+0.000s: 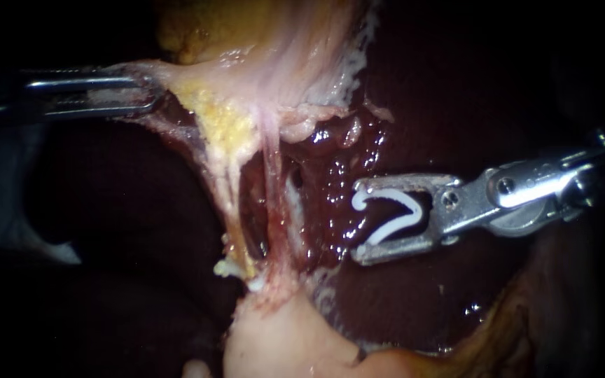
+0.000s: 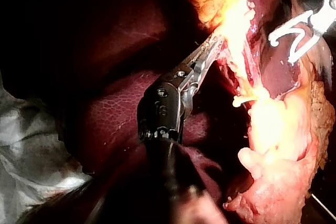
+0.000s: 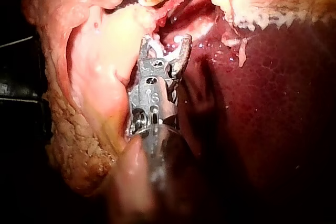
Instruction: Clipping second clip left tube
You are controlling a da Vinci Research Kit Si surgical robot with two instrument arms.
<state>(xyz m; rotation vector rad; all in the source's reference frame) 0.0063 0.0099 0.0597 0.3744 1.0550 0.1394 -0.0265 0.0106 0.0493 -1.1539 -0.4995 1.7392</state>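
Beside the stretched tube [image 1: 272,175], over liver [image 1: 414,301], right instrument [image 1: 357,220] holds a clip [image 1: 395,213] between its jaws; left instrument [image 1: 150,94] pinches tissue [image 1: 194,80].

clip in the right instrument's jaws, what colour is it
White. Clearest in the endoscope view, where the clip sits in the right instrument.

Liver [image 1: 421,308] — dark red and wet, seen behind everything in the endoscope view. Raw bed [image 1: 337,168] recorded at centre, glistening, lumpy, blood-red. Yellow fat [image 1: 227,126] noted on a pale sheet [image 1: 302,49] that is stretched down from the top edge. Pale lump [image 1: 281,343] observed at the bottom edge (identity not determined). Whitish cloth [image 2: 31,150] — crumpled, stained in places, found beside the liver in the left wrist view.
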